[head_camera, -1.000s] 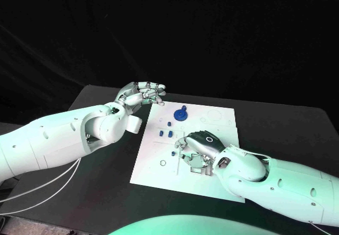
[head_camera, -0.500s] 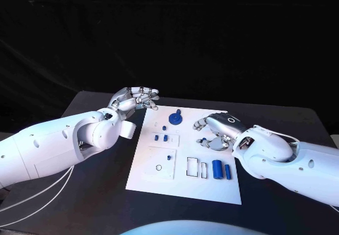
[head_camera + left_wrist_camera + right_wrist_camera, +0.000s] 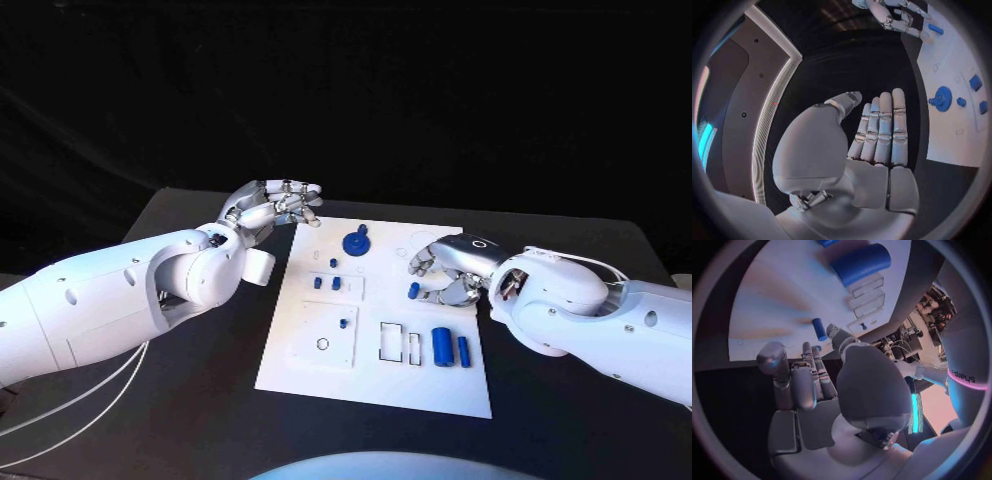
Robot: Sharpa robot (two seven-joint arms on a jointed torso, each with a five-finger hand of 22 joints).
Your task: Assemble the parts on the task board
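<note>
Between the right hand's [image 3: 444,268] curled fingers [image 3: 427,262] sits a small blue peg [image 3: 414,290], at their tips over the board [image 3: 375,380]; whether they pinch it or only hover at it I cannot tell, though the right wrist view shows the peg [image 3: 819,329] just past the fingertips, which lie close together. On the robot's body a band carries writing, too small and bent to read surely. Off the board's far left corner, the left hand [image 3: 274,205] hangs above the table [image 3: 188,400] with fingers curled in, tips gathered, holding nothing; in its own wrist view the fingers [image 3: 882,127] lie straight and pressed side by side. On the white board I count one blue gear [image 3: 358,241] near the far edge, two blue cylinders [image 3: 453,346] lying side by side near the right hand's wrist, and several small blue blocks [image 3: 329,282] left of centre, their number unclear. Beside the cylinders are two outlined rectangular slots [image 3: 402,342].
</note>
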